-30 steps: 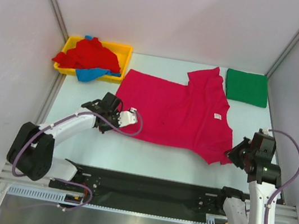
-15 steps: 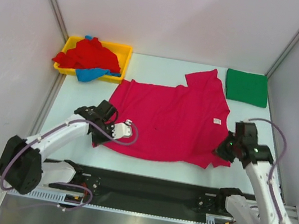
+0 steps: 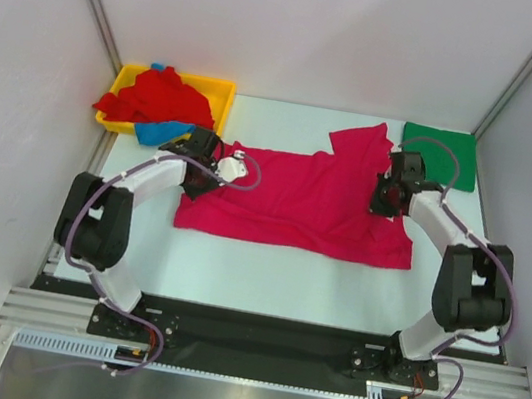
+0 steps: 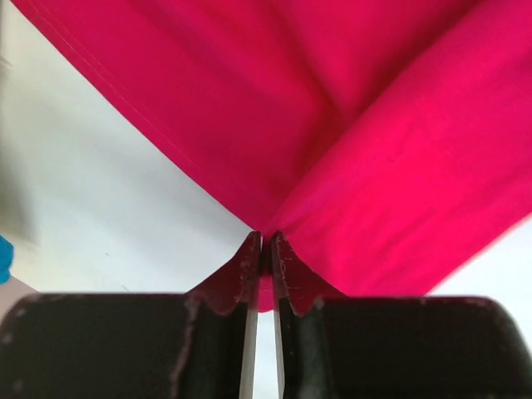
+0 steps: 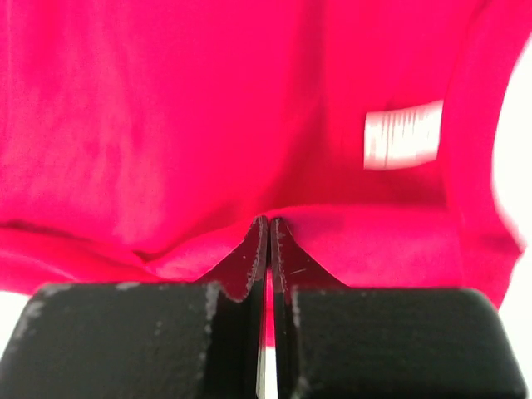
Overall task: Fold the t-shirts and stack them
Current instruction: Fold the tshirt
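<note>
A magenta-pink t-shirt (image 3: 306, 201) lies across the middle of the table, its near part folded over toward the back. My left gripper (image 3: 213, 166) is at the shirt's left end, shut on a pinched corner of the cloth (image 4: 374, 125); its tips (image 4: 267, 241) meet with fabric between them. On the right side, near the collar, my right gripper (image 3: 388, 197) is shut on a fold of the same shirt (image 5: 166, 108), the tips (image 5: 268, 223) pressed together. A white label (image 5: 401, 133) shows just beyond them. A folded green t-shirt (image 3: 440, 154) lies at the back right.
A yellow tray (image 3: 224, 92) at the back left holds a crumpled red t-shirt (image 3: 161, 97) and a blue one (image 3: 160, 130), close to my left gripper. White walls enclose the table on three sides.
Both grippers have carried the shirt's near hem away from the arm bases toward the back, laying it over the upper part. The shirt now looks shorter front to back.
</note>
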`<state>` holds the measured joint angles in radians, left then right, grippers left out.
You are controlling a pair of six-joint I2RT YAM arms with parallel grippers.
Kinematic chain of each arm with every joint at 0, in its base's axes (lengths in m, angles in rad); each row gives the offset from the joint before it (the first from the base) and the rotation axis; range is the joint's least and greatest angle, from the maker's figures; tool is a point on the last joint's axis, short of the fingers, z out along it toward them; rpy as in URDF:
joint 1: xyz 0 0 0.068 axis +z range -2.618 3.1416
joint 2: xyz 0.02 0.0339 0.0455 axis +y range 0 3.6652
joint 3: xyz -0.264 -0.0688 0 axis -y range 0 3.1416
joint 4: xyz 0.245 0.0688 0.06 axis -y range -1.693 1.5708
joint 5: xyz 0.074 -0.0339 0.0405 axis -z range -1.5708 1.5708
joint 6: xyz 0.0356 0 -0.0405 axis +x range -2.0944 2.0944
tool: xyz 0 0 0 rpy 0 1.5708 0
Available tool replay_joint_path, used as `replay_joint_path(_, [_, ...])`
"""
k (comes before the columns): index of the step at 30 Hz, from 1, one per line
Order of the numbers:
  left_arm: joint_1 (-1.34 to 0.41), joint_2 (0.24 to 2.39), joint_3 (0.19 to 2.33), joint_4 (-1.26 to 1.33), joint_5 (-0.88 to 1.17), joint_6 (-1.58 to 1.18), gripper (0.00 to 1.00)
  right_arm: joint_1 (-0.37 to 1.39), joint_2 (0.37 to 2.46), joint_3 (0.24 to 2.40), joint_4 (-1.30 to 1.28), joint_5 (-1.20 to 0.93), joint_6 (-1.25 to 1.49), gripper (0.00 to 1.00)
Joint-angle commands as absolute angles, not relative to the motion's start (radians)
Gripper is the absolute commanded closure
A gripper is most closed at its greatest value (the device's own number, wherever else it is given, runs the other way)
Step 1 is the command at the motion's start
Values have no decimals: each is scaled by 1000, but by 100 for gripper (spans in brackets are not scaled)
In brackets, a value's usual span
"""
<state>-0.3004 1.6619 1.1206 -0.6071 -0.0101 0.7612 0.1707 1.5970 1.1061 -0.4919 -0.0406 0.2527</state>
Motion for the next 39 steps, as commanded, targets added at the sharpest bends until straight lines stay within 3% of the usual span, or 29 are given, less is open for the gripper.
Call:
replay_joint_path(1, [-295,1716,1224,-554,-35,772,85,166,1710,1209,-411,-77,126,100])
replay_joint_path(14, [-295,1833,1289,-546,-46,770,82,150,1836,1397,-483,-2,61,100])
replay_joint_path(15, [-295,1835,1290,-551,-54,769,80,146,1851,1407,-491,-2,58,94])
replay_joint_path(16, [-291,1838,1293,-548,-64,767,73,141,1858,1416,-500,-2,60,55])
replay_joint_path(17, [-291,1835,1298,-543,-77,746,49,137,1861,1446,-533,8,67,40])
replay_joint_path(18, [-290,1836,1304,-543,-103,730,39,118,1861,1460,-552,44,78,25])
replay_joint_path(19, [-278,1832,1336,-552,-115,709,13,103,1844,1472,-584,54,121,21])
replay_joint_path(20, [-269,1830,1359,-561,-124,657,1,80,1823,1477,-598,55,145,18])
replay_joint_path(24, [-181,1766,1463,-656,-98,447,0,-102,1674,1352,-637,-20,285,20])
replay_joint_path(26, [-164,1686,1416,-679,-37,407,2,-176,1562,1255,-637,-21,316,21])
replay_joint_path(28, [-190,1608,1242,-651,52,457,10,-216,1493,1108,-623,-66,327,23])
replay_joint_path(29, [-210,1571,1173,-626,83,536,24,-245,1456,1071,-614,-93,337,24])
replay_joint_path(32, [-307,1474,967,-542,57,697,33,-258,1436,976,-621,-159,347,26])
replay_joint_path(34, [-334,1447,889,-467,55,741,28,-262,1437,924,-611,-198,363,25])
replay_joint_path(37, [-347,1469,844,-367,17,823,12,-267,1448,873,-559,-203,391,26])
replay_joint_path(39, [-350,1492,822,-283,-35,851,12,-276,1479,858,-528,-201,408,30])
